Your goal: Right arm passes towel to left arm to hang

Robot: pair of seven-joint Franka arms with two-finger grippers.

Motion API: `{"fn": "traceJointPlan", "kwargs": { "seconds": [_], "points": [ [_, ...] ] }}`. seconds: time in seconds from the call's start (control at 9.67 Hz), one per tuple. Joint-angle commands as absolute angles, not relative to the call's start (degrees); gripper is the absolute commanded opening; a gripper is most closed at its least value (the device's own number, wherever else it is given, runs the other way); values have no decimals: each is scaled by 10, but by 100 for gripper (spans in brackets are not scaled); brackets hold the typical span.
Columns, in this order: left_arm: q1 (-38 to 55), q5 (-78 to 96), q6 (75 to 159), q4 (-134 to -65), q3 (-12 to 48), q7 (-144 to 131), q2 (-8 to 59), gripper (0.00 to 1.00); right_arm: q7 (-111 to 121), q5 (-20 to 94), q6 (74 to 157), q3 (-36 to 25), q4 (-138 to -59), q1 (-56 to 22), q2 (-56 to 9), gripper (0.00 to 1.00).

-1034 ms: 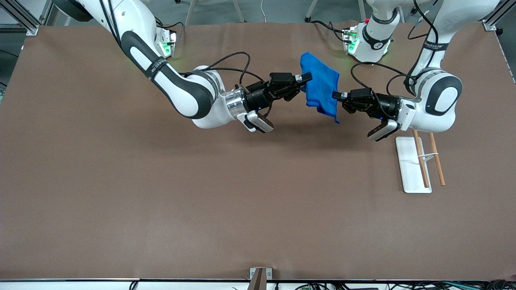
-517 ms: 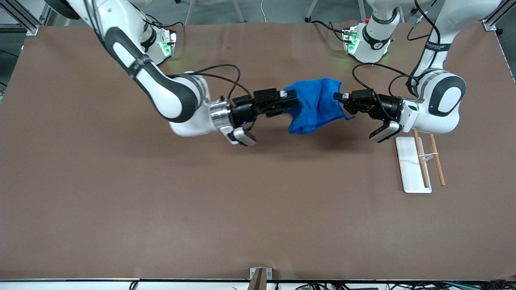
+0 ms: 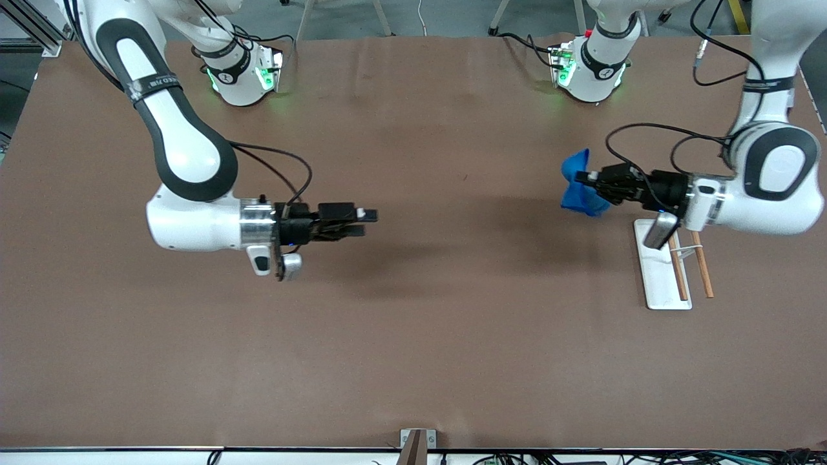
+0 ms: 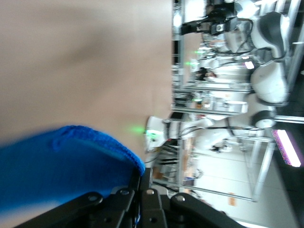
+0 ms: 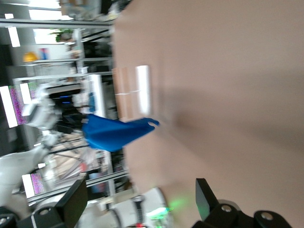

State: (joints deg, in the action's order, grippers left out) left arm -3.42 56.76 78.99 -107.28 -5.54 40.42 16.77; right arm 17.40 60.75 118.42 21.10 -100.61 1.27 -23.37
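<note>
Front view: left gripper (image 3: 579,179) clamps the towel (image 3: 577,192) beside the white rack (image 3: 659,284) – right gripper (image 3: 366,216), jaws parted, well apart.

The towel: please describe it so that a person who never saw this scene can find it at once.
Look toward the left arm's end of the brown table, where the left claw is in the air. The towel hangs bunched from that shut claw, near a white rack with wooden rods. It is the only bright blue soft thing here.
</note>
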Motion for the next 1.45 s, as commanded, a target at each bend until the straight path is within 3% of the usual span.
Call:
{"fn": "traceJointPlan", "kwargs": {
  "seconds": [0.0,0.41,0.62,0.83,1.03,1.14,1.34],
  "points": [
    [-37,472,795,-1007,-96,407,216,0,111,480,1161,116,-1051,7,-177,100],
    [-38,356,880,-962,-161,404,226,0,-42,160,1148,25,-1040,3,-130,100],
    [-40,352,894,-953,-207,409,226,0,-90,25,1087,3,-1014,6,-89,100],
    [-40,315,943,-940,-229,410,222,0,-7,-4,1085,-41,-1009,6,-35,100],
    [-40,227,989,-938,-229,414,221,0,102,-14,1057,-75,-941,7,-29,100],
    [-40,192,1003,-937,-228,414,221,0,86,-14,945,-76,-905,7,-26,100],
    [-40,161,1012,-935,-229,417,221,0,-50,-11,853,-69,-888,4,21,100]
  ]
}}
